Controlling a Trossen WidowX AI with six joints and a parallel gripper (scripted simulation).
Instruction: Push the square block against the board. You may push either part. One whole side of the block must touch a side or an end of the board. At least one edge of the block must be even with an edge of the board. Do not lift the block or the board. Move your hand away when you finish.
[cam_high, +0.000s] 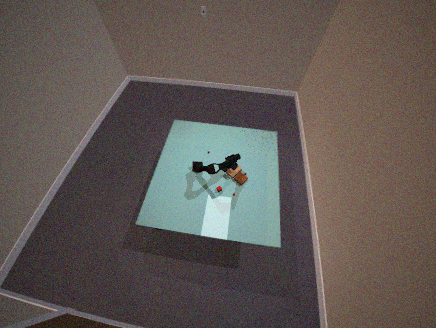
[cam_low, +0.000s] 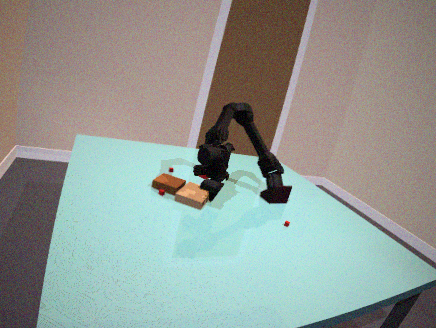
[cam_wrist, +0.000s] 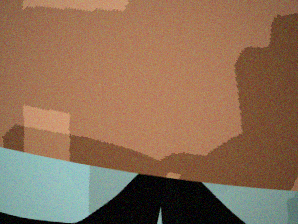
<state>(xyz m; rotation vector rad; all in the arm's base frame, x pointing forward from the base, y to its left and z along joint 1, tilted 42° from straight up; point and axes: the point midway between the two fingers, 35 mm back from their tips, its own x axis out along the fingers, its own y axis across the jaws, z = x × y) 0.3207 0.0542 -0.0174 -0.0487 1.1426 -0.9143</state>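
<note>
The square block (cam_high: 233, 172) (cam_low: 191, 194) (cam_wrist: 150, 75), pale tan, lies flat on the table. The darker brown board (cam_high: 241, 179) (cam_low: 169, 183) lies flat at its far side from the arm. Their facing sides are very close in the top and exterior views; whether they touch fully, and whether any edges are even, I cannot tell. My gripper (cam_low: 211, 197) (cam_wrist: 164, 164) is shut and holds nothing. Its tips are low at the block's side opposite the board, and in the wrist view they meet the block's lower edge. The arm hides part of the block in the top view.
The pale turquoise table (cam_high: 165, 200) (cam_low: 115, 260) bears a red cube (cam_high: 219, 189), partly hidden behind the gripper in the exterior view. Smaller red cubes lie beside the board (cam_low: 161, 192), behind it (cam_low: 171, 170) and near the arm's base (cam_low: 287, 223).
</note>
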